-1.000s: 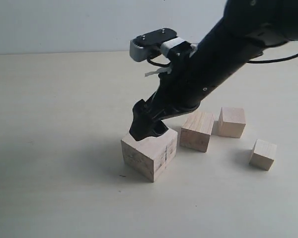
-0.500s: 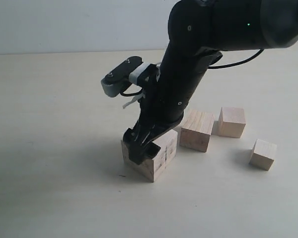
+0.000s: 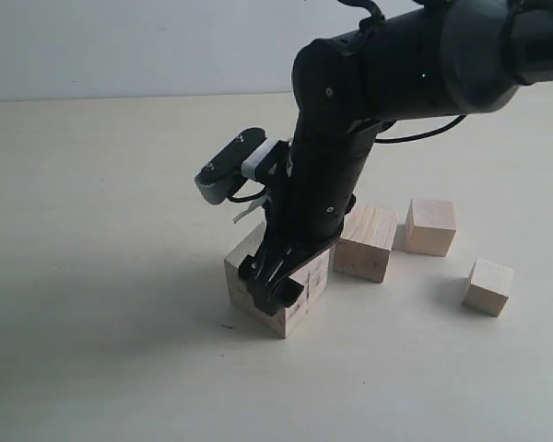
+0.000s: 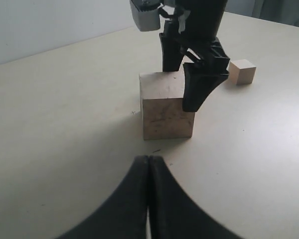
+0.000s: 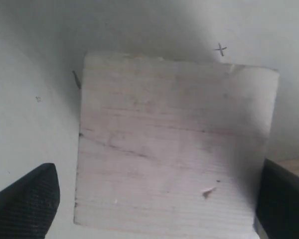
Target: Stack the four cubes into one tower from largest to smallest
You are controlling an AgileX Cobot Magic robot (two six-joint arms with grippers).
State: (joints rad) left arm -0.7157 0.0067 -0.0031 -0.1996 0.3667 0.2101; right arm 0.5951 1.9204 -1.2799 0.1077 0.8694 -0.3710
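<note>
The largest cube [image 3: 309, 276], pale wood with dark marks on its side, rests on the table left of the other three. My right gripper [image 3: 275, 276] reaches down over it, open, one finger [image 5: 27, 204] on each side of the cube [image 5: 174, 144], with a thin gap on at least one side. The second cube [image 3: 366, 241], third cube [image 3: 430, 226] and smallest cube [image 3: 488, 286] sit apart to the right. No tower stands. My left gripper [image 4: 148, 164] is shut and empty, low over the table, facing the largest cube [image 4: 167, 112] and the right gripper [image 4: 184, 79].
The pale tabletop [image 3: 101, 230] stretches wide to the left and front of the cubes. A pale wall [image 3: 120, 46] rises behind the table. One small cube [image 4: 241, 71] shows beyond the right arm in the left wrist view.
The right arm has swung more upright and lowered. Its open gripper went from the top back edge of the largest cube to straddling it. No cube has moved.
</note>
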